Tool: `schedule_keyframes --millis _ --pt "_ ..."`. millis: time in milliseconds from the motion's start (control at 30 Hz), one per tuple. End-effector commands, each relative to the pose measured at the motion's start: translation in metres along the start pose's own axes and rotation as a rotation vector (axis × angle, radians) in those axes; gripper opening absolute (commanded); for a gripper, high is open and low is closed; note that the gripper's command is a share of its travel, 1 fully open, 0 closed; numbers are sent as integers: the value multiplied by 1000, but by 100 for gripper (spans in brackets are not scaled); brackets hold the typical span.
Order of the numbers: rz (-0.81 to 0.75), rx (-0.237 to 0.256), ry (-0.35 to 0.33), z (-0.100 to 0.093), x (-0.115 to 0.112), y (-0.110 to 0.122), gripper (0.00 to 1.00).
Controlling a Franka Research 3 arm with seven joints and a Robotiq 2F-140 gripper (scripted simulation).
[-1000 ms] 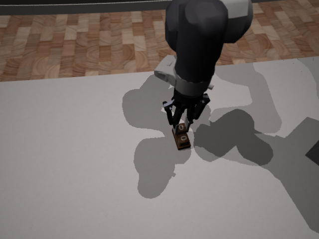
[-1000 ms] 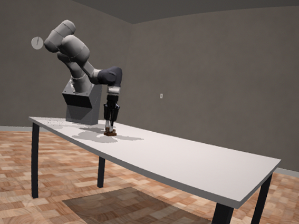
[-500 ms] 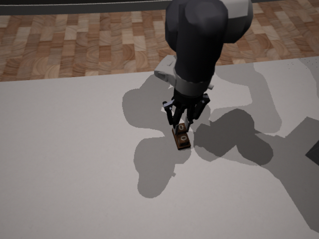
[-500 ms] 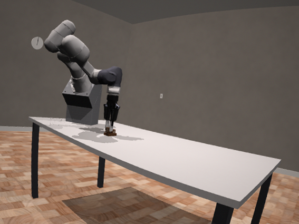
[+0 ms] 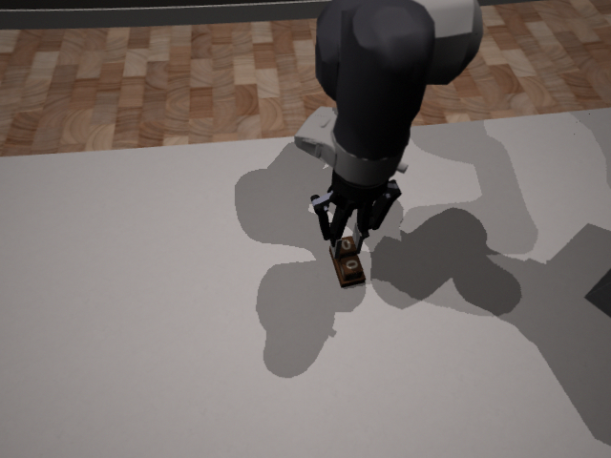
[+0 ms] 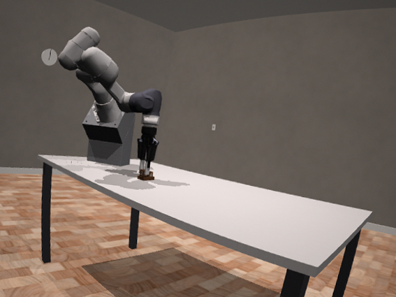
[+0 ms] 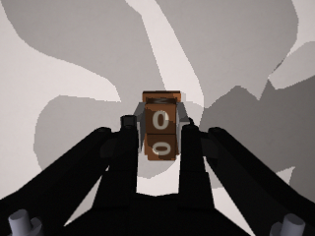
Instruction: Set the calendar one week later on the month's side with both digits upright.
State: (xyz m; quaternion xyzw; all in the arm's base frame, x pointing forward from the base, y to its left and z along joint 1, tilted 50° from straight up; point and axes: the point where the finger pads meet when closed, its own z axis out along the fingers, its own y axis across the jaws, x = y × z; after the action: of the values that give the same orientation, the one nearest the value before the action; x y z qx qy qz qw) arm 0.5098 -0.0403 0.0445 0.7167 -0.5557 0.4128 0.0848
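A small brown calendar tray [image 5: 353, 281] [image 6: 145, 178] [image 7: 160, 94] lies flat on the white table [image 5: 148, 296] [image 6: 256, 217]. Two brown cubes stand in it side by side, each with a white 0 on its top face. My gripper [image 5: 344, 244] [image 6: 146, 171] [image 7: 160, 113] points straight down over the tray, and its fingers press on both sides of one cube [image 5: 347, 243] [image 7: 160, 119]. The other cube [image 5: 350, 264] [image 7: 160, 147] stands free beside it. The side with the month's name and the digits facing it cannot be read in any view.
The robot's base block [image 6: 106, 141] stands at the table's far end behind the tray. A dark object [image 5: 600, 296] shows at the right edge in the top view. The table's back edge [image 5: 148, 145] runs behind the arm.
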Motion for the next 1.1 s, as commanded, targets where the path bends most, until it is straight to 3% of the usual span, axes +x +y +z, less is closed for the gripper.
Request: schedule_keyframes --millis 0,1067 --pt "0 2 1 2 0 -1 17" --pt "0 2 1 7 0 -1 17"
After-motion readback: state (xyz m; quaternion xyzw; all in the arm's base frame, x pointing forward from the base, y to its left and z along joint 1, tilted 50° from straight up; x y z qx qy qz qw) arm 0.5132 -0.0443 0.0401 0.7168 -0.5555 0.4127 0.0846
